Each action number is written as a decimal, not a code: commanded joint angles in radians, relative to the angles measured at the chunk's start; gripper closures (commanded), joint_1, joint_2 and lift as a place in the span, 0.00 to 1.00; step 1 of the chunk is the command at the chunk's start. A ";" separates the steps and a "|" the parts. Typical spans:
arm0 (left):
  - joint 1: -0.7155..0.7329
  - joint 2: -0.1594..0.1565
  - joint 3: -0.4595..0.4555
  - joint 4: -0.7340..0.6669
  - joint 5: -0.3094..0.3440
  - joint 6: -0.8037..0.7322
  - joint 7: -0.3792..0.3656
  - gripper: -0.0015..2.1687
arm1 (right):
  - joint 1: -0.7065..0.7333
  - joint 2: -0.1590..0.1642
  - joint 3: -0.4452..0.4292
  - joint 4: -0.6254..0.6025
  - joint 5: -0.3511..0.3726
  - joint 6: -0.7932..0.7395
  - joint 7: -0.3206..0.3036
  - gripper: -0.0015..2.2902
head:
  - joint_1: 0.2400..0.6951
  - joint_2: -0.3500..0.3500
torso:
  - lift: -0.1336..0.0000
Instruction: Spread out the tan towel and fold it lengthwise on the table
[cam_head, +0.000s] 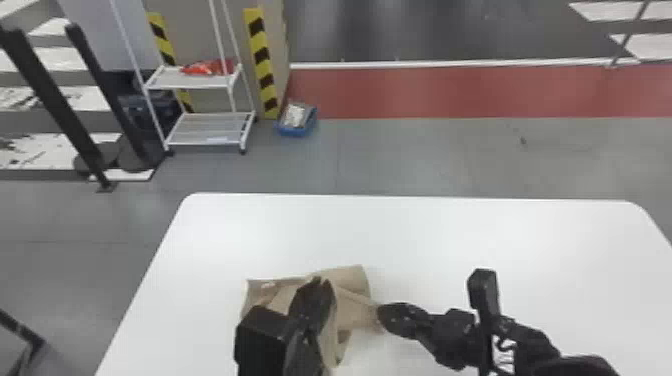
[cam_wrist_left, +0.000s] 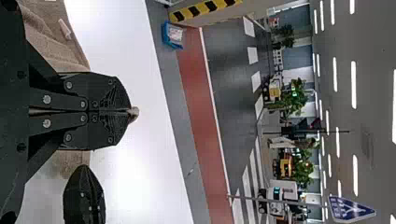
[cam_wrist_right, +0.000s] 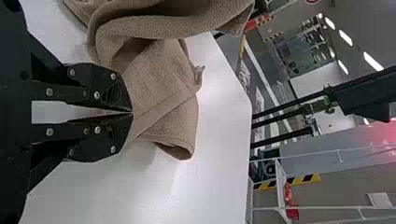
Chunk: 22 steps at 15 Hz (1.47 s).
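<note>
My left arm comes in from the bottom edge, its gripper pointing forward, away from me. In that wrist's view my two black fingers lie flat together along their length. My right arm enters from the lower right, its gripper aimed leftward; those fingers nearly meet at the tips, with a gap behind.

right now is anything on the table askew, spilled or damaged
The towel looks askew: bunched and twisted, with overlapping layers and a curled edge, rather than flat. The left fingers pinch it and the right fingers are closing at its edge, so this is probably just unfinished spreading. I see no spill or damage.
</note>
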 joint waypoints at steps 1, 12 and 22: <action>0.001 -0.001 0.001 0.001 -0.001 0.000 0.000 0.85 | 0.010 0.001 -0.017 -0.009 -0.027 -0.013 0.000 0.98 | 1.00 0.61 | 1.00; 0.009 -0.001 -0.003 0.003 -0.001 0.000 -0.006 0.85 | -0.006 0.001 0.086 0.037 0.074 -0.166 -0.231 0.03 | 1.00 0.60 | 1.00; 0.027 -0.001 -0.004 -0.004 -0.015 -0.012 -0.001 0.85 | -0.105 0.001 0.099 0.141 0.060 0.015 -0.080 0.87 | 1.00 0.65 | 1.00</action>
